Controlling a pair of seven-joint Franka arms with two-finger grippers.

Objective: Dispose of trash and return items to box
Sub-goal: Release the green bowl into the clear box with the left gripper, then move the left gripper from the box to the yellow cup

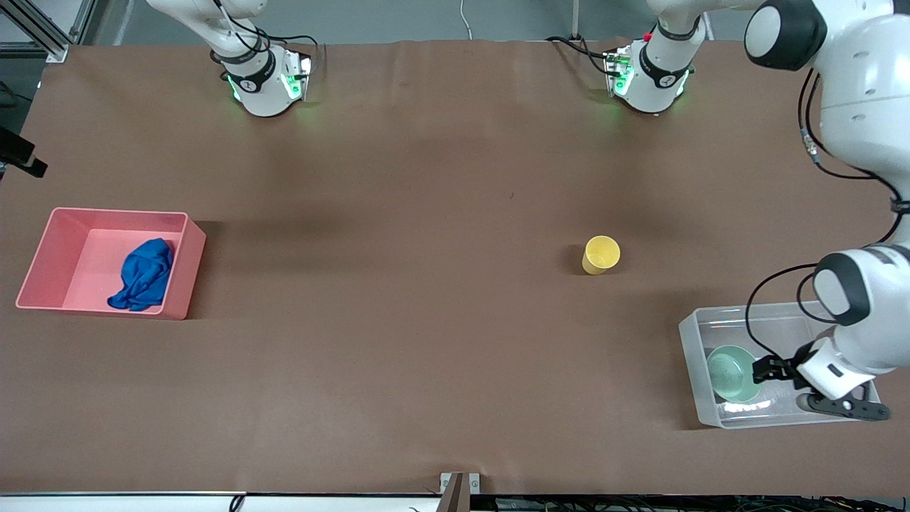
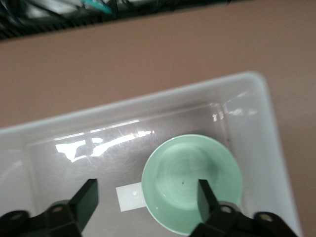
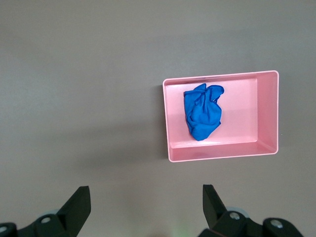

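The pale mint-green bowl (image 1: 732,371) (image 2: 192,180) rests inside the clear tub (image 1: 693,341) (image 2: 148,101), beside the white sticker (image 2: 129,196). My left gripper (image 1: 761,370) (image 2: 147,197) is open and empty just above the bowl, with one finger over the bowl and the other over the tub floor. The yellow cup (image 1: 601,254) stands upright on the table, farther from the front camera than the tub. The blue rag (image 1: 146,274) (image 3: 202,111) lies in the pink bin (image 1: 117,211) (image 3: 222,153). My right gripper (image 3: 145,202) is open and empty, high over bare table; its fingertips show at the left edge of the front view.
The pink bin sits at the right arm's end of the table and the clear tub at the left arm's end, near the front edge. The two arm bases (image 1: 266,78) (image 1: 647,78) stand along the back edge. A brown mat covers the table.
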